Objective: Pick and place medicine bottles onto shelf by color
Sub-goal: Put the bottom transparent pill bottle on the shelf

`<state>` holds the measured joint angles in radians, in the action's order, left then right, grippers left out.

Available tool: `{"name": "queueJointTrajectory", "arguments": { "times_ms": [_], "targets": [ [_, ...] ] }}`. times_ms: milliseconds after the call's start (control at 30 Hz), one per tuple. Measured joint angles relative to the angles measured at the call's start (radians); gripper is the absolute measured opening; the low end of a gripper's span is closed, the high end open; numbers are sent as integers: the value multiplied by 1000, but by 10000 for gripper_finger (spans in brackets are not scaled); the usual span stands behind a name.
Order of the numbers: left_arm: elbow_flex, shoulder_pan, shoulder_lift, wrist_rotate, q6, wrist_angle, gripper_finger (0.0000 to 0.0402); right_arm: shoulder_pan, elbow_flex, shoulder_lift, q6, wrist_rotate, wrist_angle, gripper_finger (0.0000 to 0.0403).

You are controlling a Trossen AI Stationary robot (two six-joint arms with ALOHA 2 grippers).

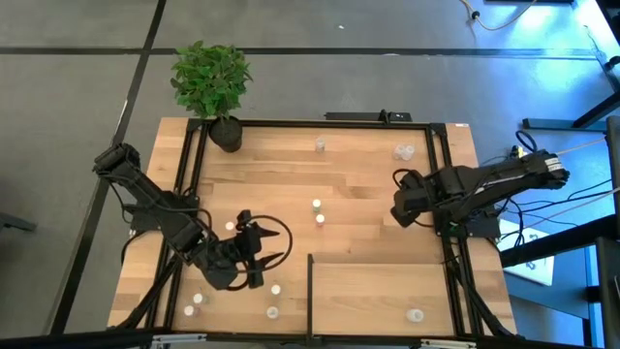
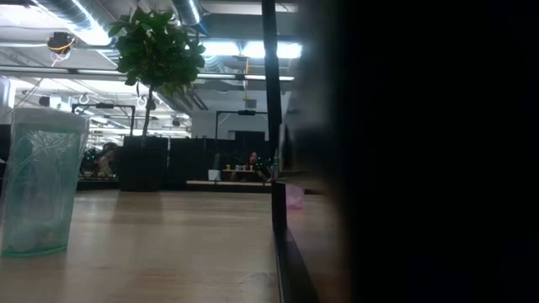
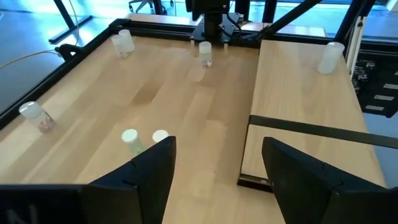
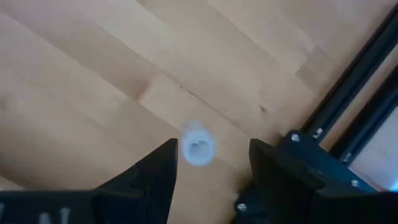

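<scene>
Right wrist view: small translucent white round bottle (image 4: 198, 144) stood upright between the right gripper (image 4: 212, 163) fingers, jaws apart, nothing gripped.
Landmark: bottle beside black frame rail (image 4: 348, 99).
Left gripper (image 3: 217, 162): open, empty, farther off.

I work in an open-plan lab or office hall. Beyond my wooden table (image 1: 291, 184), with its black metal frame (image 1: 194, 155) and potted plant (image 1: 211, 82), the low view shows exposed ceiling ducts (image 2: 76, 13), strip lights (image 2: 253, 50), dark partitions (image 2: 168, 160) and people seated at far desks (image 2: 253, 160). Smooth grey flooring surrounds it, cables (image 1: 581, 204) trailing on the right.
</scene>
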<state>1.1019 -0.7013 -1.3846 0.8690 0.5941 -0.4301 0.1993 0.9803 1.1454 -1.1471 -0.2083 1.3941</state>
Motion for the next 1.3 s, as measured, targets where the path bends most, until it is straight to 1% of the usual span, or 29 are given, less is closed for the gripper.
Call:
{"name": "queueJointTrajectory", "arguments": {
  "times_ms": [167, 333, 433, 567, 800, 1067, 1300],
  "targets": [
    [0, 6, 0, 4, -1, -7, 232, 0, -103, 0, -24, 6, -80, 201],
    [0, 23, 0, 8, -2, -7, 232, 0, -185, 0, 0, 79, -186, 201],
    [0, 37, 0, 8, -2, -7, 232, 0, -211, 0, -1, 82, -209, 201],
    [0, 56, 0, 8, -1, -7, 232, 0, -217, 0, -3, 104, -207, 201],
    [0, 69, 0, 2, -1, -7, 232, 0, -217, 0, -38, 105, -207, 201],
    [-1, 68, 0, 1, -1, -7, 232, 0, -217, 0, -52, 65, -208, 201],
    [-2, 68, 0, 0, -1, -7, 232, 0, -217, 0, -48, 70, -207, 201]
  ]
}}
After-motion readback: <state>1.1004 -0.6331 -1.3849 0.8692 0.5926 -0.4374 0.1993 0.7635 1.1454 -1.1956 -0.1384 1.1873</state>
